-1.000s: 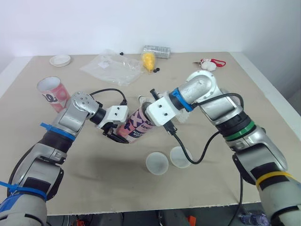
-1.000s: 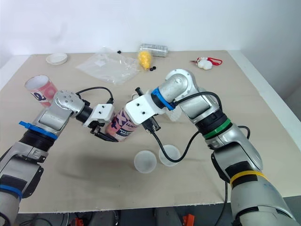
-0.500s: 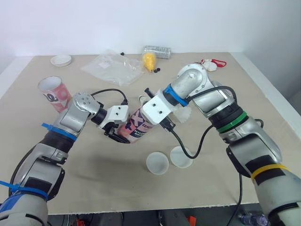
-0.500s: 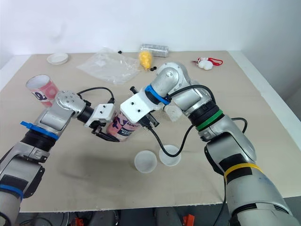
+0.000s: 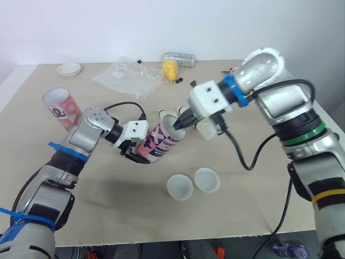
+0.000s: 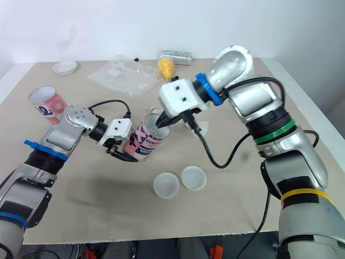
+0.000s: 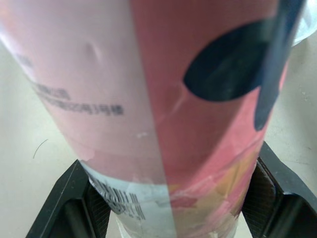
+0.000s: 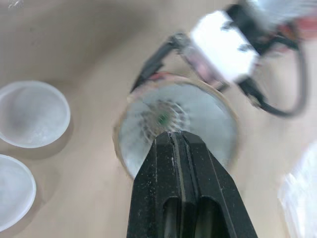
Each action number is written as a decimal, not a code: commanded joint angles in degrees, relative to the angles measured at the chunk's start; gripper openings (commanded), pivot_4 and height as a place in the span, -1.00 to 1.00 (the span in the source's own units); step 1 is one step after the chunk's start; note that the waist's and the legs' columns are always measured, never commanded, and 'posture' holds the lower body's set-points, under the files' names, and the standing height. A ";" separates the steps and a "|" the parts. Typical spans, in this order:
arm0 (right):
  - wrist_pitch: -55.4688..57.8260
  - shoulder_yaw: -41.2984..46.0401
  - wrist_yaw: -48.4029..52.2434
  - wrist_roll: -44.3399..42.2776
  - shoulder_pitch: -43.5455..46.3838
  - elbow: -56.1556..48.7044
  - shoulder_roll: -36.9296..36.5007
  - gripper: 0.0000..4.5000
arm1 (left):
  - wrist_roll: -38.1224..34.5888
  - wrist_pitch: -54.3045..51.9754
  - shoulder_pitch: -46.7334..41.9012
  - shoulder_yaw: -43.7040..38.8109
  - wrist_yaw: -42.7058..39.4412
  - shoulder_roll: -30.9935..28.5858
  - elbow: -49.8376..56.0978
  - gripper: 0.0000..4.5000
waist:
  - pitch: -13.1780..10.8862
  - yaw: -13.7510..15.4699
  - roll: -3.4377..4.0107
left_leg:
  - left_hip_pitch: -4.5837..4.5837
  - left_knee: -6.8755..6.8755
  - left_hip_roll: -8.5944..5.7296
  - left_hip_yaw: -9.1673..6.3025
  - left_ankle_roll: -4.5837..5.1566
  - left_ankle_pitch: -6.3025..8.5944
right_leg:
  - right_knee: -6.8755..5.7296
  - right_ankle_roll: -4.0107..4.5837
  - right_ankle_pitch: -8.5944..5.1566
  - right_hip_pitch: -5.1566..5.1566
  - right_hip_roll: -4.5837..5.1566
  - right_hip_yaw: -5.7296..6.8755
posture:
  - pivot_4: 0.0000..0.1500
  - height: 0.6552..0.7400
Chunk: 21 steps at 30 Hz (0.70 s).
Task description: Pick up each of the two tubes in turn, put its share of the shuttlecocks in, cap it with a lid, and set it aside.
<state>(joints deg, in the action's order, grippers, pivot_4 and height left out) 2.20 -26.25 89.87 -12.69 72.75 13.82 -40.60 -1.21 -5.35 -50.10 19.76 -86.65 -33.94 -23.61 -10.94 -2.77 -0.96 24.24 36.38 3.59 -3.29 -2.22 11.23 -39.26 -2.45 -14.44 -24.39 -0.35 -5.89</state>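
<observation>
You're partway through the first tube (image 5: 163, 143) — your left gripper (image 5: 135, 152) clamps it tilted over mid-table, a shuttlecock (image 8: 163, 118) inside, right gripper (image 5: 178, 123) pinched together at its mouth — both lids (image 5: 179, 186) and the second tube (image 5: 60, 107) lie untouched.

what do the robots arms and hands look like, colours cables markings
Both are rounded silver-grey segments with white wrist blocks and looping black cables. The left arm has blue bands and a black two-fingered left hand; the right arm has blue, green and yellow bands and a matching right hand.
</observation>
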 commanded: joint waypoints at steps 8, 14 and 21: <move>28.35 24.71 -10.02 -14.60 -9.69 -7.74 -8.85 -0.98 | -3.50 4.38 8.36 -8.47 16.73 6.27 3.51 0.35 | 0.00 0.23 0.00 | 0.00 0.03 -0.08 0.00 0.00 0.00 | 0.01 -0.02 -0.01 0.08 0.15 0.01 | 1.00 1.00; 31.17 25.00 -15.20 -13.74 -28.25 -23.34 -11.74 -0.98 | -5.22 5.52 19.31 -10.34 24.45 9.72 12.72 0.35 | 0.04 -0.09 0.08 | 0.00 0.01 -0.24 0.06 0.05 0.03 | 0.03 -0.11 -0.03 0.05 0.27 -0.11 | 1.00 1.00; 33.14 17.46 -18.00 -10.82 -34.06 -32.85 -10.30 -0.98 | -4.79 8.02 28.82 -10.40 30.32 10.09 19.78 0.35 | 0.04 0.01 0.24 | -0.14 0.08 -0.24 0.07 -0.06 -0.05 | 0.00 -0.63 -0.07 0.18 0.25 -0.15 | 1.00 1.00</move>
<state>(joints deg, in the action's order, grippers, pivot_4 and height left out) 35.38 -7.22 72.42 -24.63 39.32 -16.58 -50.73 -5.66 0.96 -21.74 10.54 -57.50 -23.38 -5.82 -10.90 -2.75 -0.72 24.08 36.51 3.35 -3.22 -2.30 11.17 -39.25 -3.10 -14.47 -24.16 -0.10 -6.04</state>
